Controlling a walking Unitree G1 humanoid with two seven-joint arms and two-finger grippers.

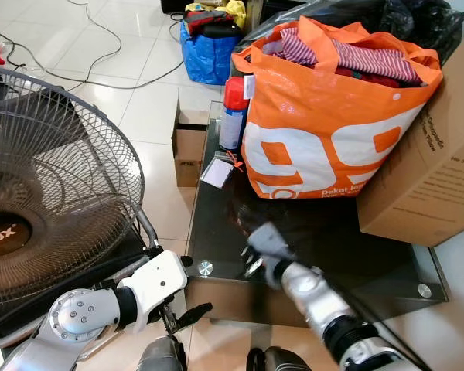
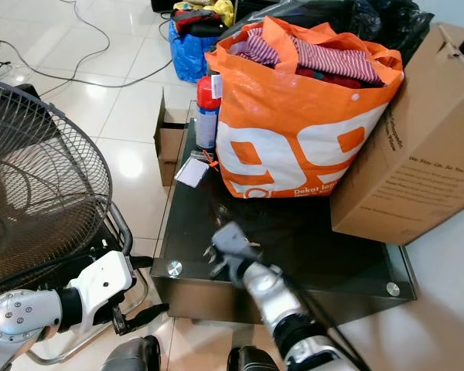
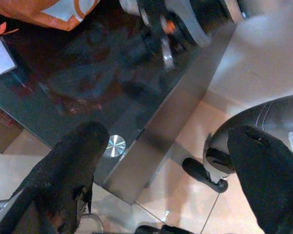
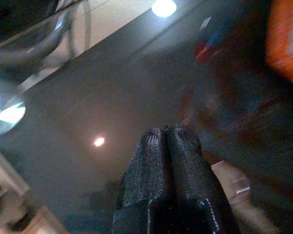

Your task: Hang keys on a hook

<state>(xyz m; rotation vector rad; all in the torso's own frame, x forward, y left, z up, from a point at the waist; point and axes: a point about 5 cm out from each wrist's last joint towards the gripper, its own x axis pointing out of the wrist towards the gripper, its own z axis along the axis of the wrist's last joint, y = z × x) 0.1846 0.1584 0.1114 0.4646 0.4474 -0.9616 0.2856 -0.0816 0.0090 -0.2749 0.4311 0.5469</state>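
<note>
Jaws of the right gripper [image 4: 166, 134] are pressed together, empty, over the dark glass table [image 1: 216, 232]. Left gripper [image 3: 161, 165] is spread wide, idle. Keys [image 1: 229, 160] lie at eleven o'clock beside the orange bag [image 1: 332, 116] — part the fingers before descending on them.

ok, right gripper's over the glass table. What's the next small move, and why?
Probably open the right gripper and ease it forward toward the white tag beside the spray can. Its fingers are pressed shut with nothing between them, it hangs over bare glass near the table front edge, and that tag with its red cord looks like the likeliest key item.
</note>
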